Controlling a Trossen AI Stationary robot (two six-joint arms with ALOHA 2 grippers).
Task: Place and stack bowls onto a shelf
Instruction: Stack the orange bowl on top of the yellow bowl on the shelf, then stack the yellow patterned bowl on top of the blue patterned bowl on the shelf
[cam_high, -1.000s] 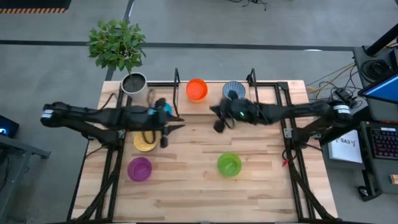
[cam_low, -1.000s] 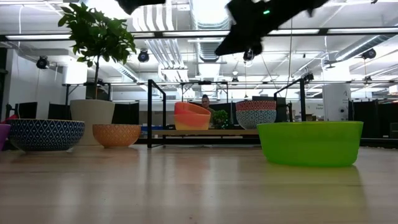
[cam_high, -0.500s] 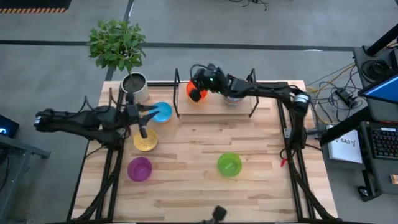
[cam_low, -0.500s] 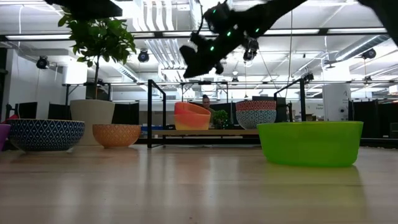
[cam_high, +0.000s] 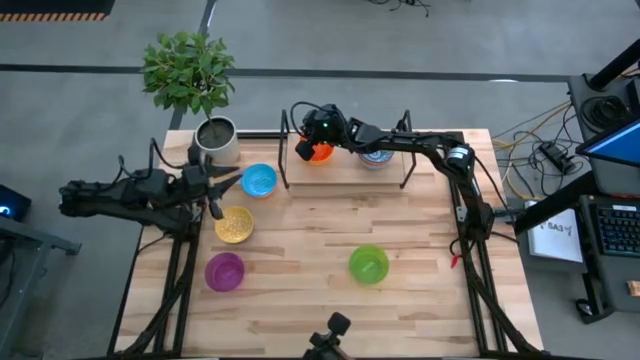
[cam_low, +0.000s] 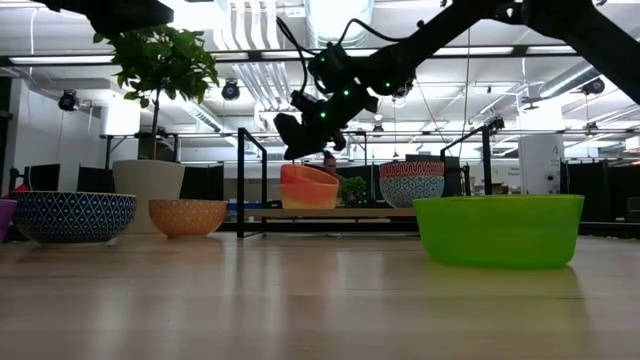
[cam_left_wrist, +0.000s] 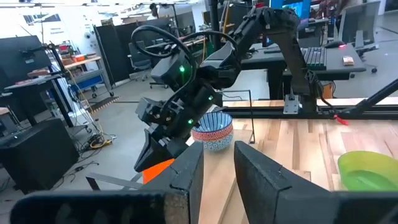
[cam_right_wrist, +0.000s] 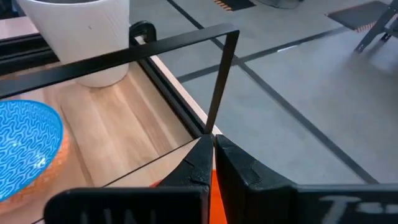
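Note:
My right gripper (cam_high: 303, 150) is shut and hangs at the left end of the shelf (cam_high: 345, 168), over the left rim of the orange-red bowl (cam_high: 320, 152) that sits on the plank. The blue-white patterned bowl (cam_high: 377, 156) stands beside it on the shelf. My left gripper (cam_high: 226, 184) is open and holds nothing, just left of the light blue bowl (cam_high: 259, 180), which is orange patterned on the outside. The mustard dotted bowl (cam_high: 234, 226), the purple bowl (cam_high: 224, 271) and the green bowl (cam_high: 368, 264) rest on the table. My right gripper points down at the orange-red bowl's left rim (cam_right_wrist: 212, 183), with orange showing in the thin slit between its fingers (cam_right_wrist: 200, 163). Whether it touches the bowl, I cannot tell. In the low view the fingers end just above the bowl (cam_low: 308, 185).
The white-grey plant pot (cam_high: 215, 136) stands at the far left corner, close to the shelf's left wire upright (cam_right_wrist: 221, 74). The second upright (cam_high: 405, 150) is beside the blue-white bowl. Bare tabletop lies between the shelf and the green bowl.
My right gripper swung from the middle of the table toward the far edge, to the shelf's left end above the orange-red bowl. My left gripper drew back toward the table's left edge, uncovering the light blue bowl. The bowls stayed where they were.

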